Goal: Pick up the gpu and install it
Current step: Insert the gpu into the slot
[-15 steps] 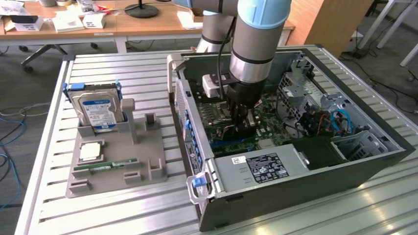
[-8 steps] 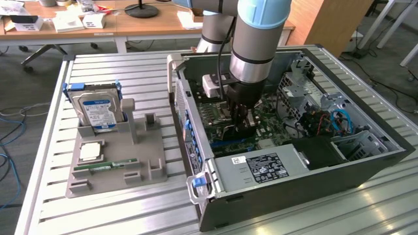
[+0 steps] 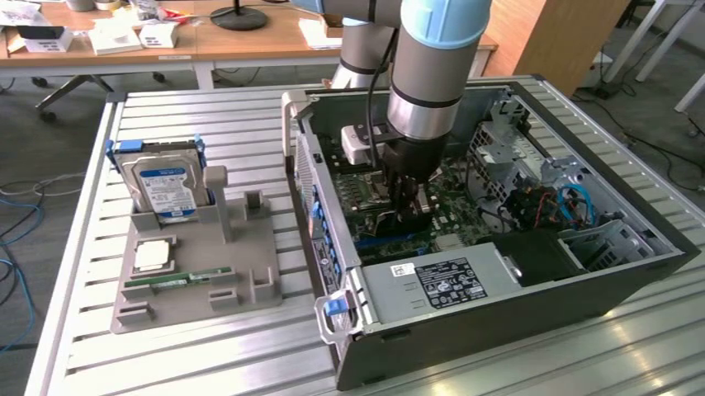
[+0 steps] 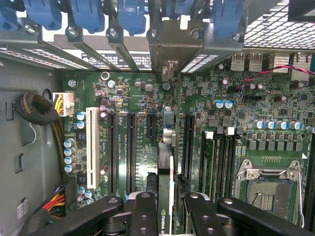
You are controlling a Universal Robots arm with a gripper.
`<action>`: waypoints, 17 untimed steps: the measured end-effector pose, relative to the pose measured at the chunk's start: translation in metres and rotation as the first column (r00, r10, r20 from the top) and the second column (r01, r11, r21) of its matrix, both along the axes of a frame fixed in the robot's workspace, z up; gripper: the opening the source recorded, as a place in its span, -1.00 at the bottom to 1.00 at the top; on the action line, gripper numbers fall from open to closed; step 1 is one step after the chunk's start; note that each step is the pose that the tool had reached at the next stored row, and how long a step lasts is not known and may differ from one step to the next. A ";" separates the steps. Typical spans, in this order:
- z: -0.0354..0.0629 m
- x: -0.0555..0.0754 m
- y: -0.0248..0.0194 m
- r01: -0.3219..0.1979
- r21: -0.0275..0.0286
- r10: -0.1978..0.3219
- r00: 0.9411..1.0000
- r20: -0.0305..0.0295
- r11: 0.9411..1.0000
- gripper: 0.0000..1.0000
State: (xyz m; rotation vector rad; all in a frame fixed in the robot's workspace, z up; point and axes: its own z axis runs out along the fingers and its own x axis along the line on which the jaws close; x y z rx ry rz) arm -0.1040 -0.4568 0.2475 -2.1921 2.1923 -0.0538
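Observation:
My gripper (image 3: 405,208) is down inside the open computer case (image 3: 617,285), over the green motherboard (image 3: 451,210). In the wrist view its black fingers (image 4: 142,211) are shut on either side of the gpu (image 4: 166,162). The gpu is a thin card seen edge-on with a small green logo near the grip. It stands upright over the motherboard (image 4: 142,98), between the long black expansion slots (image 4: 131,152). Its metal bracket (image 4: 169,46) reaches the case's rear slot openings. In the exterior view the gpu (image 3: 388,223) is a dark shape under the gripper, and whether it sits in a slot is hidden.
A grey fixture (image 3: 259,247) at the exterior view's left holds a silver hard drive (image 3: 163,186), a square chip (image 3: 152,256) and a green RAM stick (image 3: 177,282). The power supply (image 3: 441,285), drive cage (image 3: 606,239), CPU socket (image 4: 268,189) and cable bundle (image 4: 37,110) crowd the case.

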 end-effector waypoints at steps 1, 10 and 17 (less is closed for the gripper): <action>0.0000 0.000 0.0000 0.000 0.000 0.000 1.000 0.000 1.000 -0.48; 0.0000 0.000 0.0000 0.000 0.000 0.000 1.000 0.000 1.000 -0.46; 0.0000 0.000 0.0000 0.000 0.000 0.000 1.000 0.000 1.000 -0.33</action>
